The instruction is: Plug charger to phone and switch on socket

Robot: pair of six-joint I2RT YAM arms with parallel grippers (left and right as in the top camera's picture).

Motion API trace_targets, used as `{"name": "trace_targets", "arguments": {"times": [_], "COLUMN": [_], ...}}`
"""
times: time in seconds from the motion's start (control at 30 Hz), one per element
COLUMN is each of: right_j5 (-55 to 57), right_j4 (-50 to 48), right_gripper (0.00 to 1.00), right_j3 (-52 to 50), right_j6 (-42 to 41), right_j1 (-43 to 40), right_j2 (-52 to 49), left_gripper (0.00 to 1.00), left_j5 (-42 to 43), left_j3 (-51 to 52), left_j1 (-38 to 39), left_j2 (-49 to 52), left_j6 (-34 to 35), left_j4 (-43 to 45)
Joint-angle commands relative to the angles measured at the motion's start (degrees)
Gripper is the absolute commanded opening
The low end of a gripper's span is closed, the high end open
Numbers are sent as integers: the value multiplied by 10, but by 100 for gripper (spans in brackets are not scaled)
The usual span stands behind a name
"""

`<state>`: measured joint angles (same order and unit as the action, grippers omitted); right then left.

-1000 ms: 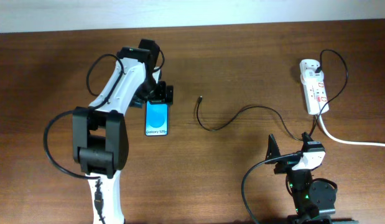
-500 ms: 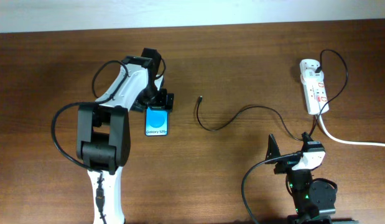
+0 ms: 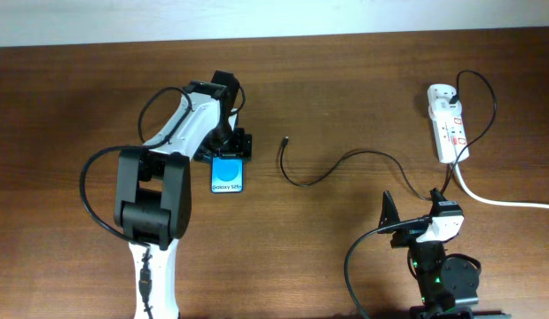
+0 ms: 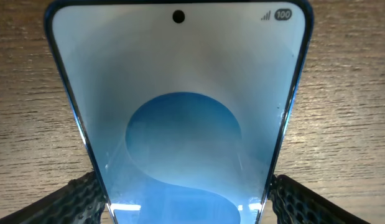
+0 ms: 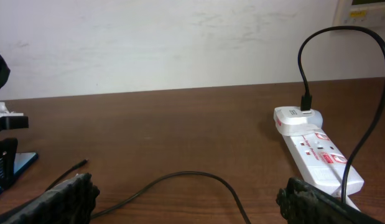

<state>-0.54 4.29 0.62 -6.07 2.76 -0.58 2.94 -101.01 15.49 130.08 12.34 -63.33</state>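
The left claw [image 3: 228,151] is closing around the phone's long edges, fingers [image 4: 80,199] still open on both sides and the blue screen facing up, left of frame centre; whether it rests on the bench [image 3: 345,71] is unclear. The charger [image 5: 186,173] snakes across the middle, its plug tip [image 3: 285,140] lying free just right of the phone. The socket [image 3: 449,124] lies at upper right, its white cord [image 3: 496,202] trailing to the right edge. The right claw [image 5: 192,208], released with fingers spread wide, sits at lower right.
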Motion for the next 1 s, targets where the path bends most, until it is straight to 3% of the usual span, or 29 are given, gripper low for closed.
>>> {"name": "trace_targets", "arguments": {"times": [0.0, 0.3, 0.37, 0.4, 0.53, 0.7, 0.8, 0.9, 0.97], "right_j5": [-3, -3, -3, -3, -3, -3, -3, -3, -3], "right_j4": [3, 2, 3, 3, 3, 2, 3, 2, 2], "right_gripper": [98, 98, 98, 98, 98, 99, 99, 98, 98], "right_j3": [-3, -3, -3, -3, -3, -3, -3, -3, -3], "right_j6": [-4, -4, -4, -4, -4, -4, -4, -4, -4], "right_j1": [-2, -2, -2, -2, -2, -2, -2, -2, -2], "right_j2": [4, 4, 4, 4, 4, 4, 4, 4, 4], "left_gripper": [88, 86, 83, 76, 72, 74, 76, 75, 68], "left_j5": [3, 5, 5, 5, 3, 3, 41, 51, 116], "left_j3": [6, 6, 6, 6, -6, -186, -287, -307, -307], "left_j1": [2, 4, 4, 4, 3, 3, 3, 2, -7], "left_j2": [7, 40, 40, 40, 40, 40, 40, 40, 40], "left_j6": [10, 18, 18, 18, 18, 18, 26, 66, 80], "left_j4": [13, 19, 21, 23, 21, -79, -97, -97, -97]}}
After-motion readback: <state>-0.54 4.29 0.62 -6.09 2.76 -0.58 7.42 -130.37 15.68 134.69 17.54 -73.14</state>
